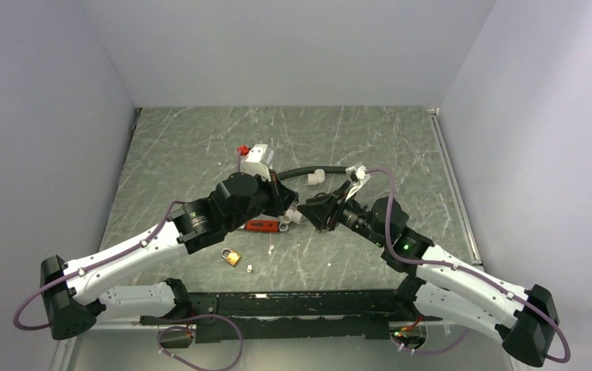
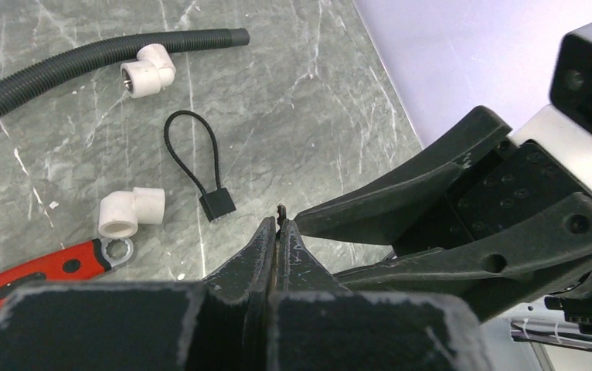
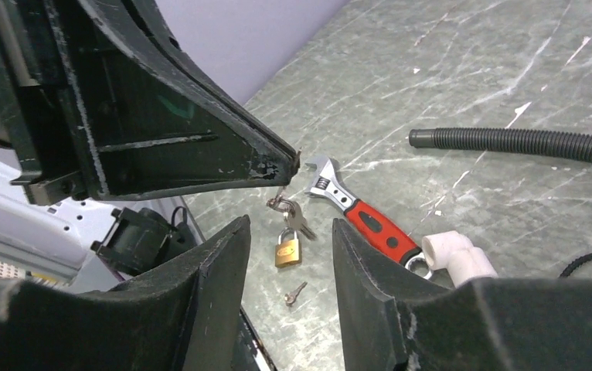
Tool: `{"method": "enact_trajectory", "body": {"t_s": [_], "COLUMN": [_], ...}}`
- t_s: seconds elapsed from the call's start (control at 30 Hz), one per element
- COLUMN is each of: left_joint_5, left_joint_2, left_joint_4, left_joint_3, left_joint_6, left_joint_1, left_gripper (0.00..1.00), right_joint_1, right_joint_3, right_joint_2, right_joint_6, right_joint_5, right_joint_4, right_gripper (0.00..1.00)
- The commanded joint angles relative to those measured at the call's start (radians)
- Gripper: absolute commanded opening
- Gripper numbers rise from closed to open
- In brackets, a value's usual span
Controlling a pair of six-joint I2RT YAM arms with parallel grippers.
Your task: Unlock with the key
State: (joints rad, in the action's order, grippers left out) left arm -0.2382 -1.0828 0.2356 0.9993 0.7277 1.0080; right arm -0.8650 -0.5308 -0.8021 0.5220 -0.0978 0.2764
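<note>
Left gripper [image 2: 277, 229] has its fingers pressed together, clamping the key [image 2: 280, 210] at their tips. Right gripper [image 3: 289, 226] has its fingers well apart, gripping nothing.

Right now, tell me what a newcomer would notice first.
The left gripper, shut, dangles the key in mid-air in front of the open right gripper. The brass padlock lies on the table near a red wrench.
</note>
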Motion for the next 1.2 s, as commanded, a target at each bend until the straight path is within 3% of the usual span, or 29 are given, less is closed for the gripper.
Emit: {"method": "enact_trajectory", "body": {"t_s": [0.0, 0.23, 0.7, 0.9, 1.17], "left_joint_5": [-0.012, -0.006, -0.003, 0.008, 0.017], "left_joint_2": [-0.007, -0.013, -0.024, -0.017, -0.02], "left_joint_4": [-0.063, -0.08, -0.101, -0.112, -0.131], "left_joint_3": [0.011, 0.004, -0.005, -0.009, -0.03], "left_joint_6": [0.019, 0.027, 0.035, 0.039, 0.049], "left_joint_1": [-0.001, -0.002, -0.001, -0.002, 0.0], "left_gripper": [0.0, 0.0, 0.0, 0.0, 0.0], "right_joint_1": [-0.002, -0.002, -0.002, -0.002, -0.002], "right_joint_3": [-0.037, -0.047, -0.044, -0.05, -0.048], "right_joint_2": [-0.011, -0.039, -0.047, -0.069, -0.054], "right_joint_6": [0.024, 0.042, 0.054, 0.055, 0.062], "right_joint_5": [0.036, 0.06, 0.029, 0.047, 0.095], "right_joint_4": [0.053, 0.057, 0.095, 0.089, 0.086], "right_gripper": [0.45, 0.39, 0.38, 0.29, 0.28]}}
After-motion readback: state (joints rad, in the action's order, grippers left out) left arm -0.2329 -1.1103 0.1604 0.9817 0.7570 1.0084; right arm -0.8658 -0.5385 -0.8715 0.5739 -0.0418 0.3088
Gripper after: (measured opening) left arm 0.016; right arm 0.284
